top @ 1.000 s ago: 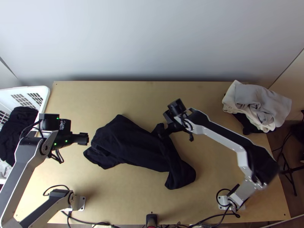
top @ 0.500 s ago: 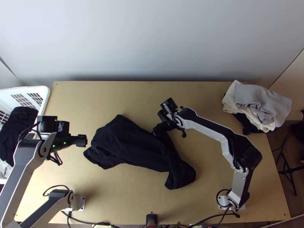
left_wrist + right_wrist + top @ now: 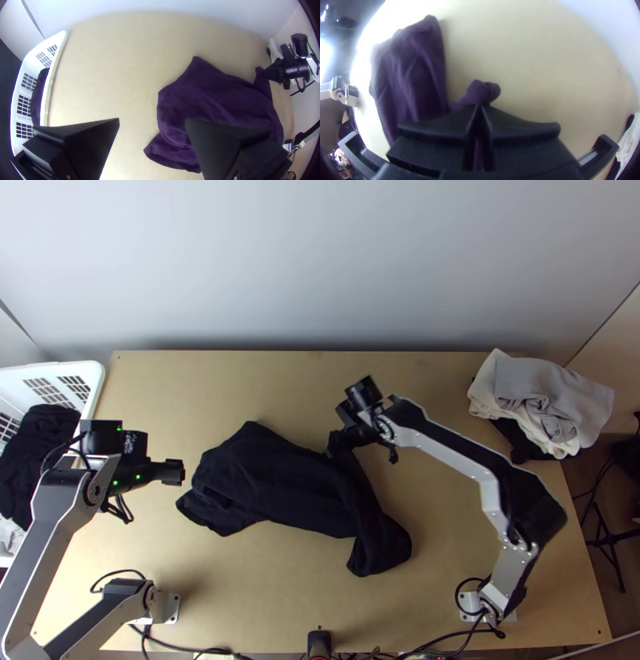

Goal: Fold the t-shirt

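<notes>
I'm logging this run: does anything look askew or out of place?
Two things. The dark t-shirt lies rumpled and askew, a small bunch of it pinched in the right gripper, rather than flat for folding. The pile of light clothes juts past the right edge of the table. I see nothing spilled.

Wooden table (image 3: 456,532), rumpled t-shirt (image 3: 276,484), cloth pile (image 3: 544,392) seemingly overhanging
</notes>
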